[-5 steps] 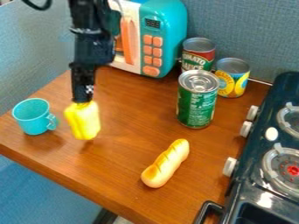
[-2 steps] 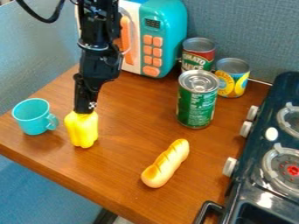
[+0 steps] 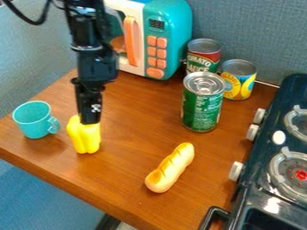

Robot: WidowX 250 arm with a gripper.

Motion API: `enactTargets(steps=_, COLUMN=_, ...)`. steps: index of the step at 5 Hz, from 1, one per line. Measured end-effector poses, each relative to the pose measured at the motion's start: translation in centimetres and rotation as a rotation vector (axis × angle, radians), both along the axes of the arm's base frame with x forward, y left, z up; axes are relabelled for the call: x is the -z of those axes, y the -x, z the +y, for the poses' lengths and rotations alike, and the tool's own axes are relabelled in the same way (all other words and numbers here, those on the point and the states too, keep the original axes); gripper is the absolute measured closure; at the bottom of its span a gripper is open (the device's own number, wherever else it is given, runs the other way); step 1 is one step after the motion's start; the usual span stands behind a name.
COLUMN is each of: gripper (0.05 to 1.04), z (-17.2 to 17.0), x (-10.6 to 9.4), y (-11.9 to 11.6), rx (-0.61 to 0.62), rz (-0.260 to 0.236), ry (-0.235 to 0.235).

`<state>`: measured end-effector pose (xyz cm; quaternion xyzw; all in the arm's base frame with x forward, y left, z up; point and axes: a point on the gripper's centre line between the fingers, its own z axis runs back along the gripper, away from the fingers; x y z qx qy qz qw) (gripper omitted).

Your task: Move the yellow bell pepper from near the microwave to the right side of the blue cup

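Note:
The black gripper [image 3: 90, 120] hangs down at the left of the wooden counter, at the top of a yellow pepper-shaped toy [image 3: 85, 139]. It overlaps the toy's upper right part, and whether it grips the toy cannot be made out. The toy is upright, with its lower end at or very near the counter surface. Just left of it stands a turquoise cup [image 3: 33, 119], handle toward the toy. A toy bread roll [image 3: 170, 168] lies diagonally to the lower right.
A green can [image 3: 203, 105] stands right of the middle, with a tomato can [image 3: 203, 55] and a yellow-labelled can [image 3: 239, 81] behind. A turquoise toy microwave [image 3: 171, 36] is at the back. A dark stove [image 3: 264, 179] lines the right side. The wooden counter's [image 3: 72, 182] front edge slants below.
Since the first frame, the gripper and yellow toy have come down toward the counter. Most recently the gripper has sunk lower against the toy, which has barely shifted.

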<state>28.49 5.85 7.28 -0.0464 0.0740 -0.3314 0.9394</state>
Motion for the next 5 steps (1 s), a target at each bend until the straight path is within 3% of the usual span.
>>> enactTargets(steps=1, gripper=0.159, z=0.5, x=-1.8, y=-0.1, rx=-0.043, rz=-0.032, ry=0.052)
enactTargets(steps=2, gripper=0.073, z=1.8, x=-3.7, y=0.3, rx=-0.099, rz=-0.048, ry=0.055)
enactTargets(steps=3, gripper=0.078, z=4.5, x=-5.8, y=1.2, rx=-0.204, rz=-0.091, ry=0.028)
enactTargets(steps=4, gripper=0.081, z=8.6, x=-6.9, y=2.0, rx=-0.359, rz=-0.104, ry=-0.087)
enactTargets(steps=5, gripper=0.082, z=12.5, x=-6.2, y=2.5, rx=-0.482, rz=-0.064, ry=-0.088)
